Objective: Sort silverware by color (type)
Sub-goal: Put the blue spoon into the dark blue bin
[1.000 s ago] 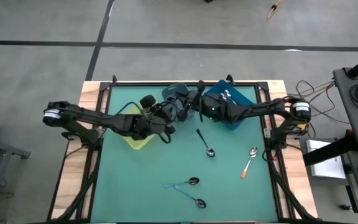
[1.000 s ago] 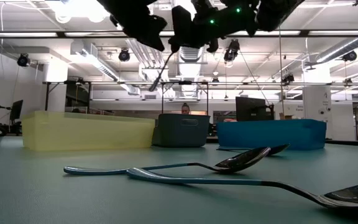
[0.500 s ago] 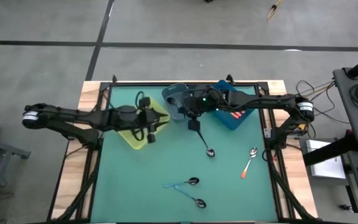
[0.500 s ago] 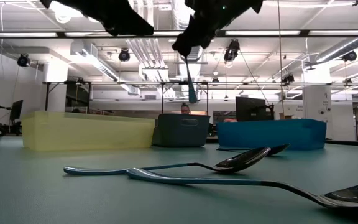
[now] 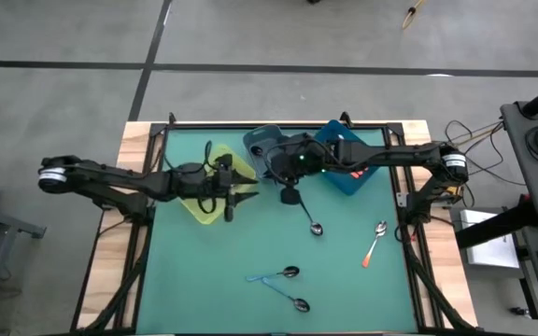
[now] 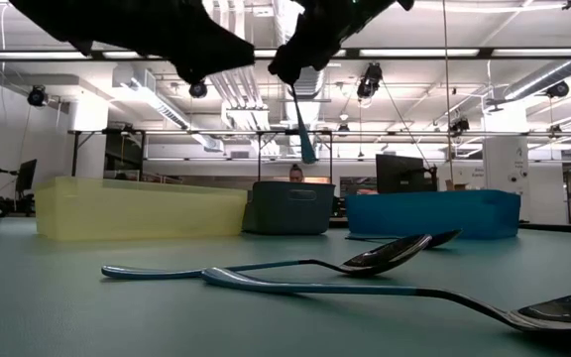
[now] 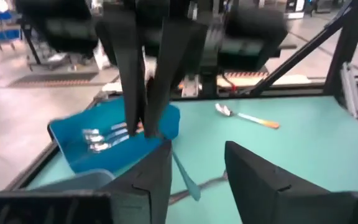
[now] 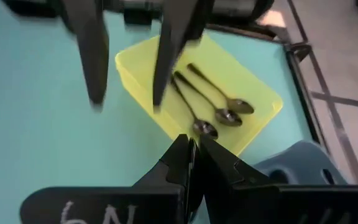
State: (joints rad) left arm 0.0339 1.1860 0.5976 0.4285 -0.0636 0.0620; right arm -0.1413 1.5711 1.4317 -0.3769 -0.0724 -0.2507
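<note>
The right end effector (image 6: 290, 74), fingers pressed together, pinches a light-blue-handled spoon (image 6: 302, 124) above counter (image 5: 344, 280) centre. The spoon's long axis runs near vertical, free handle end down; its bowl is hidden in the grip. The left end effector (image 5: 229, 189), fingers spread and empty, hovers at the yellow bin (image 5: 204, 207), at 9 o'clock from the spoon. White lettering on the right wrist is partly cut off.

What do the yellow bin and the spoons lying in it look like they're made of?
The yellow bin looks like translucent plastic with a smooth finish: the low view shows light passing through its walls. The three spoons in it appear to be metal, judging by their shiny, reflective bowls; their thin dark handles could be coated or plastic, which I can't settle.
</note>
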